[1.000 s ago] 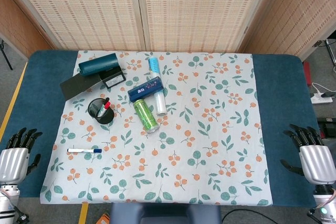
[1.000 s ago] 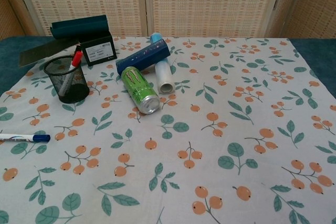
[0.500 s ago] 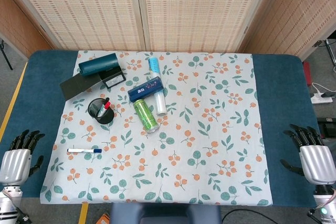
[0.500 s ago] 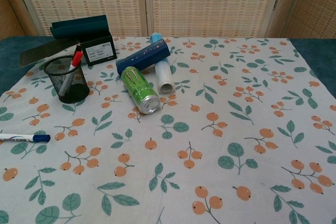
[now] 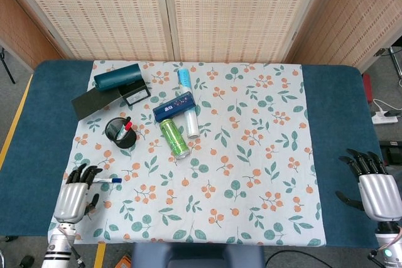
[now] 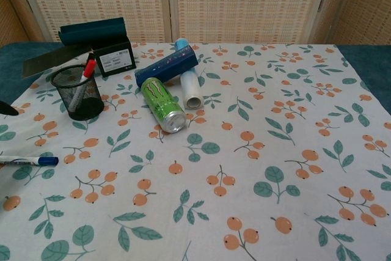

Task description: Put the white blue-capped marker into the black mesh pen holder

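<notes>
The white blue-capped marker [image 6: 29, 161] lies flat on the floral cloth at the left, its blue cap [image 5: 116, 180] pointing right. The black mesh pen holder [image 5: 120, 132] [image 6: 77, 92] stands upright farther back, with a red-capped pen inside. My left hand [image 5: 75, 196] hovers just in front of the marker, fingers spread above its white end, holding nothing; only a dark fingertip [image 6: 8, 109] shows at the chest view's left edge. My right hand [image 5: 374, 189] hovers open near the table's front right edge, far from the marker.
A green can [image 5: 174, 137], a white tube [image 5: 191, 123] and a dark blue case [image 5: 174, 106] lie together right of the holder. A teal roll [image 5: 118, 76], a black box [image 5: 136, 95] and a dark card [image 5: 94, 101] sit behind it.
My left hand has swung in from the table's left edge to just in front of the marker. The right hand and all objects have stayed put.
</notes>
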You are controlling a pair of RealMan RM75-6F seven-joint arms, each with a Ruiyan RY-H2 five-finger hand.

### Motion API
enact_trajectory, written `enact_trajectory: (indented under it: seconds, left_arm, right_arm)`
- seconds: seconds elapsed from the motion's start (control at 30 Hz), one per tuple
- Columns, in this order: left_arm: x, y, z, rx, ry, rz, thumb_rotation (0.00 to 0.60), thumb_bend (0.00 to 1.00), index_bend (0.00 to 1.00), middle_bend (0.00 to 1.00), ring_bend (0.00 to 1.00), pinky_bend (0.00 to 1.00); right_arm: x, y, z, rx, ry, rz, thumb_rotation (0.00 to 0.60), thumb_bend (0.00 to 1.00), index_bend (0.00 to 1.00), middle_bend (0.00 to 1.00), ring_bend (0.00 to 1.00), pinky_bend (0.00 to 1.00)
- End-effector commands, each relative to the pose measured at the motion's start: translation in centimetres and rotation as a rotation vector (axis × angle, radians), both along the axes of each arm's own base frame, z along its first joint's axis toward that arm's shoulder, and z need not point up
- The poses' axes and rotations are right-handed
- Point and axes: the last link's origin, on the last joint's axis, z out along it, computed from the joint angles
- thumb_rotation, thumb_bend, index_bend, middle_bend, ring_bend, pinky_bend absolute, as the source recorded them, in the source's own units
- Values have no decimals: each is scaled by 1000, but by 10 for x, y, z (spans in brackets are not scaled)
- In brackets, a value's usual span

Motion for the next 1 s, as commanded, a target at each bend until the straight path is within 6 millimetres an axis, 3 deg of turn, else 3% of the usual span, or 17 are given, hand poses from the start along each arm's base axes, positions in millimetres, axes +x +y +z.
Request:
enact_trajectory:
  seconds: [0.03,0.33,1.0]
  left_arm:
    - [9,9,-23,-27,7,14,600,323,238,184,65,152]
    - [11,32,-47,-15,92,37,600,324,266,247,77,154]
    - [-5,35,-65,42,226,96,600,323,361,323,107,155]
  right_arm:
    - [0,0,0,2,0,0,600,43,244,130,155,113]
    - [-2,-1,0,0,-3,-7,600,43,248,130,155,113]
    - [-4,-2,2,-7,-9,-10,600,44,253,130,155,113]
